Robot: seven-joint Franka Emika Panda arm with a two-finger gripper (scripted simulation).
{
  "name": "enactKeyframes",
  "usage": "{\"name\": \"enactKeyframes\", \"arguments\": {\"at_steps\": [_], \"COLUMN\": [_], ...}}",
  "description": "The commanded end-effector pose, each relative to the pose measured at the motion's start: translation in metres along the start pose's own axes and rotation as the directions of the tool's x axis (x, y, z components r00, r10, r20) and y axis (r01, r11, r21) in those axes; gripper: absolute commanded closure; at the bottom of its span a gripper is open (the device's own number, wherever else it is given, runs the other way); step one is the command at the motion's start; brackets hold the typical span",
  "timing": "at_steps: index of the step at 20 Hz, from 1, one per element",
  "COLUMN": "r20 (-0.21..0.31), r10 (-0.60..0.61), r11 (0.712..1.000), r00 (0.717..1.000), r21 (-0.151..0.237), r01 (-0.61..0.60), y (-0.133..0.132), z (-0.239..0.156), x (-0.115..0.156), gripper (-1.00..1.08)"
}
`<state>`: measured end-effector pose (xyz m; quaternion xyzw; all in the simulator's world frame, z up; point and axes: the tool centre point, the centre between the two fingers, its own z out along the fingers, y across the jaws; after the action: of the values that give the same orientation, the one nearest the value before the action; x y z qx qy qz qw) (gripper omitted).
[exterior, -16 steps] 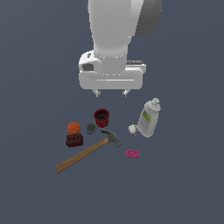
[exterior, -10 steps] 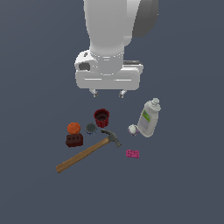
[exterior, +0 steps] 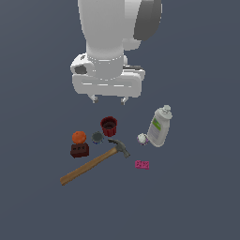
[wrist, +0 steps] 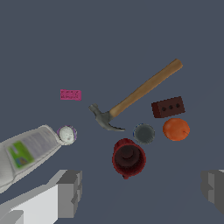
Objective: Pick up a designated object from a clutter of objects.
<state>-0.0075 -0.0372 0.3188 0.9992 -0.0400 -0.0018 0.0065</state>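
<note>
The exterior view looks down from in front at the arm and the whole clutter from some way off, while the wrist view looks almost straight down from nearer, and both share the hammer (exterior: 93, 162) (wrist: 131, 96), red cup (exterior: 108, 125) (wrist: 128, 158) and white bottle (exterior: 160, 126) (wrist: 24, 153)

Hammer (wrist: 131, 98): wooden handle, dull metal head; matt can (wrist: 144, 133).
</note>
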Motion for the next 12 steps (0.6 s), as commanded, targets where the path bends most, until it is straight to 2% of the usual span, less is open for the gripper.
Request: {"name": "enactKeyframes", "arguments": {"at_steps": [1,7,12], "r20": [0.001,0.001,0.001], "r10": [0.002,0.012,0.028], "r11": [1.000,1.000,0.999], "r00": [1.000,1.000,1.000], "r21": [0.001,0.008,0.016], "r01": [-0.002,-0.012,-0.028], "y": [0.002,0.009,0.020], "z": [0.005,0.033,0.070], "x": [0.001,0.006,0.009], "gripper": [-0.92,-0.92,-0.92]}}
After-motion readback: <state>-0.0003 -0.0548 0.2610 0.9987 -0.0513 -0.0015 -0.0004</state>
